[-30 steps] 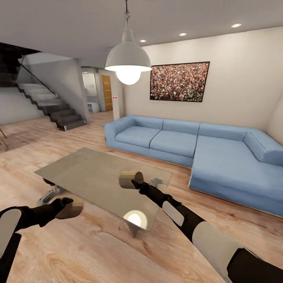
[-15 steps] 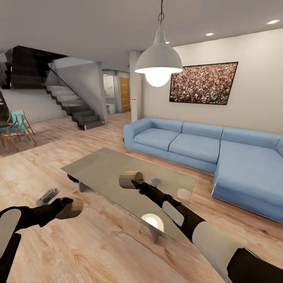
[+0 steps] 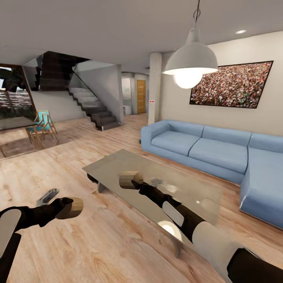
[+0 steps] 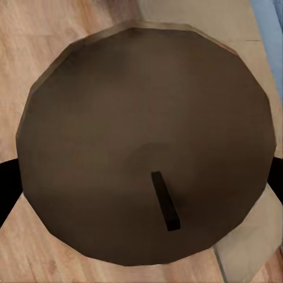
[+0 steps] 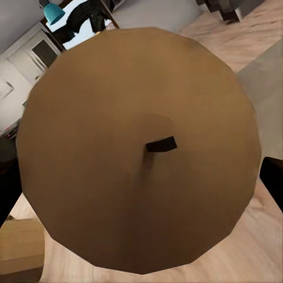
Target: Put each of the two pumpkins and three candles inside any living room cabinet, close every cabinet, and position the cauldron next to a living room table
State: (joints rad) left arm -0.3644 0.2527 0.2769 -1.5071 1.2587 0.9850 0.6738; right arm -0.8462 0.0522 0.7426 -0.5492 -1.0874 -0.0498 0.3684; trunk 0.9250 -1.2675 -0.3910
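Camera swung left since earlier — our arms unchanged. Left gripper (image 3: 67,207) clamps candle (image 3: 70,208) low over wood floor (image 3: 98,243); right gripper (image 3: 135,182) pinches second candle (image 3: 128,180) above glass coffee table (image 3: 188,192) — blue sofa (image 3: 204,147) beyond.

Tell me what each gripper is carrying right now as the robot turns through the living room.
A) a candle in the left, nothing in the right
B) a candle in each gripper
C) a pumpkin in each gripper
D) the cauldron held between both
B: the left gripper is closed on a candle, and the right gripper holds another candle; both wrist views face a flat round top with a wick.
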